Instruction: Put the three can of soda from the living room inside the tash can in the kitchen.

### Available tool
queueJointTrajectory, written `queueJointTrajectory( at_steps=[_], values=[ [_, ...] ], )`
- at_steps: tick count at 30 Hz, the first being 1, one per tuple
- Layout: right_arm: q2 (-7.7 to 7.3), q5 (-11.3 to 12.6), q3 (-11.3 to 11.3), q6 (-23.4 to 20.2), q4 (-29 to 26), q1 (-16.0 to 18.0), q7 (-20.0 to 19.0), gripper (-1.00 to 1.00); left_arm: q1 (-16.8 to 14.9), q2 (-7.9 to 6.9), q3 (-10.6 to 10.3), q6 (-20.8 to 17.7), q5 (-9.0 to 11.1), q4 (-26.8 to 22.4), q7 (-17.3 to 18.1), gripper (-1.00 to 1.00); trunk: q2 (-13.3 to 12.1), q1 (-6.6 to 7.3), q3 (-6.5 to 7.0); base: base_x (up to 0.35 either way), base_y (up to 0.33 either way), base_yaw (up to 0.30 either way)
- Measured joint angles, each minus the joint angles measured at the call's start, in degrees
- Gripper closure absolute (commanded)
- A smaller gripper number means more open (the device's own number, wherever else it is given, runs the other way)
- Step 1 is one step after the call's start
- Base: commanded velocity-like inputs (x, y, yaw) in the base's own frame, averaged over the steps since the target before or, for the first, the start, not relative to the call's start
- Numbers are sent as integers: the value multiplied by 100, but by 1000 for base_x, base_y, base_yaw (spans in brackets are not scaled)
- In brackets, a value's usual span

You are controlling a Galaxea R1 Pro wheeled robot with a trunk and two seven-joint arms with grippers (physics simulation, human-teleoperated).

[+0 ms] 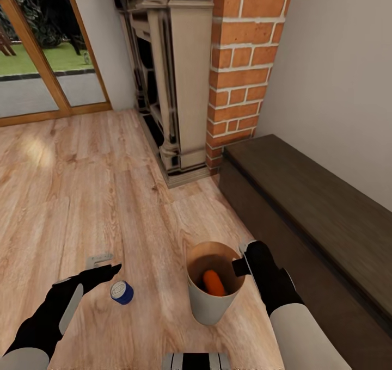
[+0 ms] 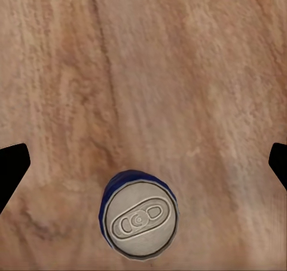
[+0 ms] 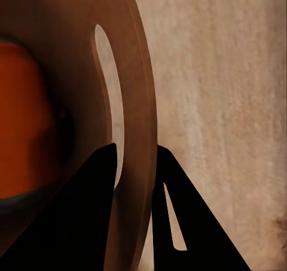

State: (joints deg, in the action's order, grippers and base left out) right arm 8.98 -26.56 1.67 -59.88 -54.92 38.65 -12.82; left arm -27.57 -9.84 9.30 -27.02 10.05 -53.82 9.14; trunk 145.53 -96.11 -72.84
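A robot stands on a wood floor (image 1: 81,185), seen from its head camera. Taking the bin (image 1: 213,304) as the landmark: far left of it, the left gripper (image 1: 103,265) hangs above the floor with fingers spread and empty. Just right of that gripper, and still left of the bin, a blue can (image 1: 122,292) stands upright on open floor, touching nothing; the left wrist camera looks straight down on its pale top (image 2: 141,221). The bin holds an orange can (image 1: 214,283). The right gripper (image 1: 243,265) is clamped on the bin's rim (image 3: 134,163). Right of the bin runs a dark bench (image 1: 321,212), close by. Beyond the bin stands a brick fireplace (image 1: 239,71).
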Motion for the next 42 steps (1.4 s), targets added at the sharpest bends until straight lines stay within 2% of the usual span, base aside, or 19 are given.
queueJointTrajectory(
  at_steps=[6,10,17,42],
  values=[
    [-1,7,-2,-6,-23,5,-5,100,7,5,-4,49,-6,13,0,-100,10,-12,-131,0,0,0],
    [-10,30,23,-11,-31,4,-11,100,8,8,-10,360,-16,165,0,-100,9,-14,-133,0,0,0],
    [-11,32,33,2,-80,66,-9,100,5,5,-10,433,9,238,0,-100,9,-15,-133,0,0,0],
    [15,40,-8,-1,-99,1176,-9,100,6,8,-15,443,-18,270,0,-100,8,-15,-133,0,0,0]
  ],
)
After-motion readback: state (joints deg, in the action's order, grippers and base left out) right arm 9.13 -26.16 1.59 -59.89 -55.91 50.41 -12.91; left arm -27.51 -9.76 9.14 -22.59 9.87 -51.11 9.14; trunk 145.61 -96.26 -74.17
